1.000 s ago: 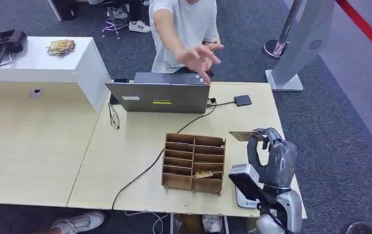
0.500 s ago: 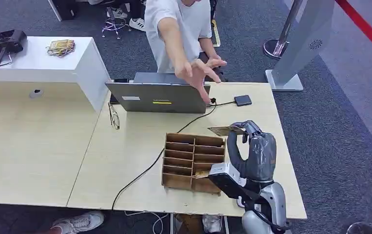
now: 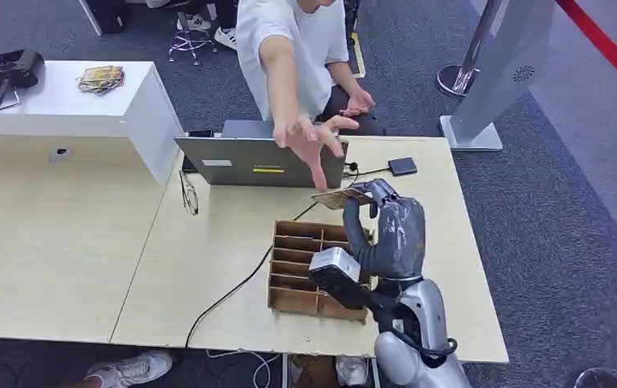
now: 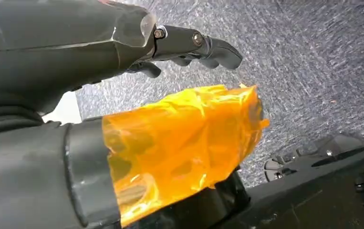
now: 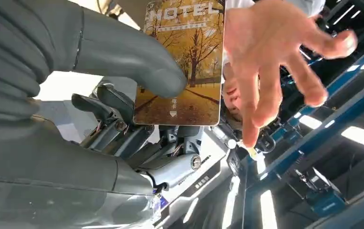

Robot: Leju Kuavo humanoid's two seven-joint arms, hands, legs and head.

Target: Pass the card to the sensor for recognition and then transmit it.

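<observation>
Right robot hand (image 3: 386,230) pinches flat glossy card (image 5: 184,62)

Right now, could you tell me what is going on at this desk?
The robot's right hand holds a hotel card pinched under its thumb, raised above the wooden organizer on the table. A person behind the laptop reaches an open hand down toward the card, fingertips close to it but not yet gripping it. The left hand hangs over the carpet, holding nothing.
</observation>
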